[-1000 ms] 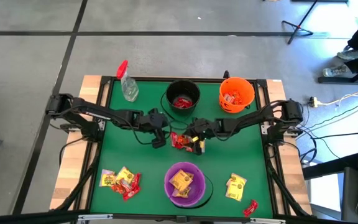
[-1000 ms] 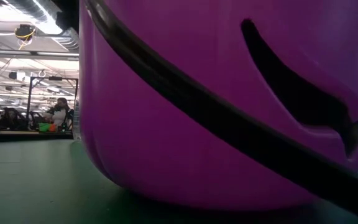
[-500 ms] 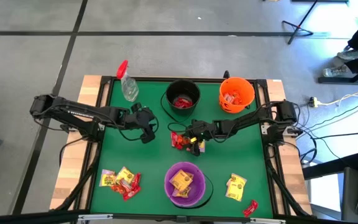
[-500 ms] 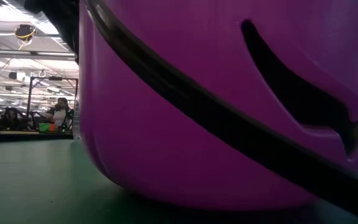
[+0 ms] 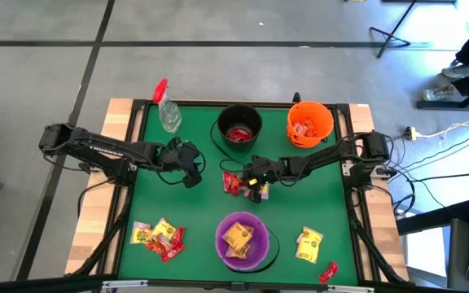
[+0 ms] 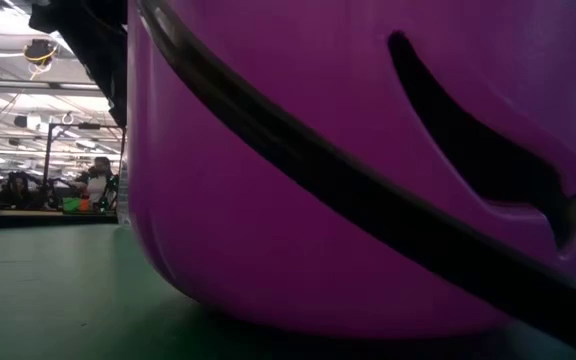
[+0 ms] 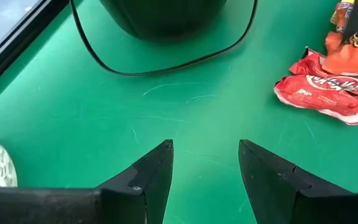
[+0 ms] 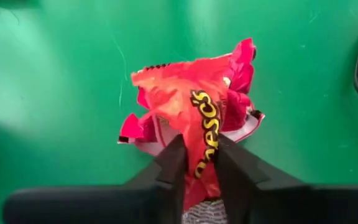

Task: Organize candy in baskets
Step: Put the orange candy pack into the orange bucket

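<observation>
On the green worktop [image 5: 194,212], a cluster of yellow and red candy [image 5: 158,234] lies at the near left corner. At the far left edge stands a spray bottle [image 5: 167,110].

The left gripper [image 5: 190,162] sits left of centre over bare worktop, its fingers [image 7: 148,177] spread apart and holding nothing. Its wrist view looks past them to the black bucket [image 7: 161,14] with its wire handle lying on the mat, and to two red packets [image 7: 325,90] off to one side.

The black bucket [image 5: 239,126] stands at the far middle with red candy inside. Just right of centre, the right gripper [image 5: 254,177] is down at a small pile of red packets [image 5: 234,185]; in its wrist view the fingers [image 8: 171,165] are pinched on an orange-red packet [image 8: 191,118], which stands up between them above the other red wrappers.

The purple bucket [image 5: 243,240] sits at the near middle holding yellow candy; it fills the low view [image 6: 368,150]. The orange bucket [image 5: 309,123] stands at the far right with orange-red candy in it. At the near right lie a yellow packet group [image 5: 308,243] and, nearer the corner, a lone red packet [image 5: 328,272].
</observation>
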`<action>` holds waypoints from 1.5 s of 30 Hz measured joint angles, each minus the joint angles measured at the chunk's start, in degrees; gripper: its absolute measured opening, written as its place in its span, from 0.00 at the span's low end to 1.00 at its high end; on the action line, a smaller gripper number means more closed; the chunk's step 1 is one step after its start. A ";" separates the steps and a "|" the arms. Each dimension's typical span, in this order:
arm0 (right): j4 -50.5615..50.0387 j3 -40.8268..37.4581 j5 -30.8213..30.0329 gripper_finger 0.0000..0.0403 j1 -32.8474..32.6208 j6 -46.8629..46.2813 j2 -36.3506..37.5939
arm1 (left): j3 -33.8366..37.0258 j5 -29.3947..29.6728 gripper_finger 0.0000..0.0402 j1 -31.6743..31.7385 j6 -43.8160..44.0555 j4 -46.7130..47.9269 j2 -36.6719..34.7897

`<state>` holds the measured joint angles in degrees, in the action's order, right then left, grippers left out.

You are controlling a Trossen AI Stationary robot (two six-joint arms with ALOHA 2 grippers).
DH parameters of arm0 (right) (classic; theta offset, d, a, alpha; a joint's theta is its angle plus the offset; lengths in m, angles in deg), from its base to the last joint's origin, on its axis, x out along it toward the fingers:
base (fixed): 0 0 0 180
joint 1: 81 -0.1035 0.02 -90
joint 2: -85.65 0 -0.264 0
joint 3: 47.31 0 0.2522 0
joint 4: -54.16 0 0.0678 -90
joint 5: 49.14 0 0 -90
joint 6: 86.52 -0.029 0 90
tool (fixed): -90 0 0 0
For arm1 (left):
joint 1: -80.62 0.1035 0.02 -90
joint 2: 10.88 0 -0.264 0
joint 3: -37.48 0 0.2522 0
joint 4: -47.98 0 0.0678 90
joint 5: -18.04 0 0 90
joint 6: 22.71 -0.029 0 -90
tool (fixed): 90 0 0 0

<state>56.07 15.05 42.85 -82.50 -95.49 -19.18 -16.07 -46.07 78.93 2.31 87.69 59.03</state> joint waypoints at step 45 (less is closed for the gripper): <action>-45.65 -3.26 -18.29 0.09 32.74 3.70 48.85 | 0.00 1.85 0.43 -2.84 -0.04 -0.19 0.02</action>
<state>10.43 11.79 24.56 -49.77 -91.78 29.68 -16.07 -44.22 76.08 2.26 87.50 59.05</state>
